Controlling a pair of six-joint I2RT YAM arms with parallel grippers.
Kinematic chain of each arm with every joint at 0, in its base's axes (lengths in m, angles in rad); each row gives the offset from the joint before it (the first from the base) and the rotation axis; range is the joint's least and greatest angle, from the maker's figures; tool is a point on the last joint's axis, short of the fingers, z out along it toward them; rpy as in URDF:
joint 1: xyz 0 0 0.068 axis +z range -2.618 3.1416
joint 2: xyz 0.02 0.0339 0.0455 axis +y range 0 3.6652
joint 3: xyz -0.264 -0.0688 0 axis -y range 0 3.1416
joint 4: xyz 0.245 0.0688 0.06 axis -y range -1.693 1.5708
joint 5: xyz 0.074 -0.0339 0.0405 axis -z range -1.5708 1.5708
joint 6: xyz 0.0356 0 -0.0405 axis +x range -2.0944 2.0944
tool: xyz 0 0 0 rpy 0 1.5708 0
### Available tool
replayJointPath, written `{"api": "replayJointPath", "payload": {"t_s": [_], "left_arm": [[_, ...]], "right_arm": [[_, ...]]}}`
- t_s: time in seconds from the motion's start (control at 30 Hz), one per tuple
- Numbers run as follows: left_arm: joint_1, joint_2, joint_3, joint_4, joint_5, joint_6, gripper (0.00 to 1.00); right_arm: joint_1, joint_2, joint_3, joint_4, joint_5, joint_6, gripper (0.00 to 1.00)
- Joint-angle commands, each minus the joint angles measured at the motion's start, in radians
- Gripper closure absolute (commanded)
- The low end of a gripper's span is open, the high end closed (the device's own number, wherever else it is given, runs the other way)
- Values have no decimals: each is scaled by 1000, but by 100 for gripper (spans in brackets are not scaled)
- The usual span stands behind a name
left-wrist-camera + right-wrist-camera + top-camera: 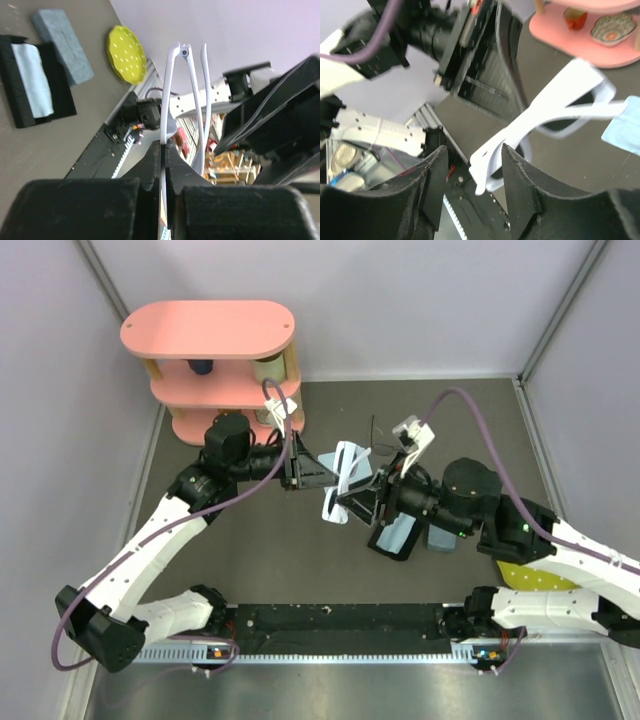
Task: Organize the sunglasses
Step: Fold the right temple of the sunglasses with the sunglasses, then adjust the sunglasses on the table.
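The thick white plastic sunglasses (345, 480) with dark lenses hang in the air above the middle of the dark table (250, 570), between the two arms. The left tool (164, 150) is clenched on a white part of the frame, seemingly the front near the bridge, and carries the pair so the other arm can work on it. The right tool (475, 170) stands released, jaws parted around a frame corner. Just below lies an open black oblong case (392, 538) holding a light blue cloth (31, 80), likely meant for the pair; a shut grey-blue case (62, 45) lies beside it
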Motion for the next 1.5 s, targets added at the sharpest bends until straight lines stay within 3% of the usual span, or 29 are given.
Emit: {"api": "replayJointPath", "payload": {"t_s": [0.0, 0.4, 0.7, 1.0, 1.17, 1.3, 1.47], "left_arm": [[19, 7, 105, -145, -179, 31, 100], [47, 14, 102, -106, -150, -83, 100], [65, 10, 87, -124, -143, -61, 100], [70, 13, 97, -118, -135, -67, 100], [73, 8, 94, -115, -130, -66, 100], [78, 10, 90, -124, -132, -46, 100], [79, 5, 61, -135, -123, 32, 100]], "right_arm": [[5, 29, 2, -30, -101, 44, 51], [5, 89, 5, -49, -41, 21, 48], [5, 40, 2, -53, 132, -11, 48], [5, 97, 16, -59, 20, -21, 55], [5, 123, 19, -59, 20, -7, 63], [5, 120, 28, -61, 75, 12, 87], [5, 103, 63, -61, 112, -5, 91]]}}
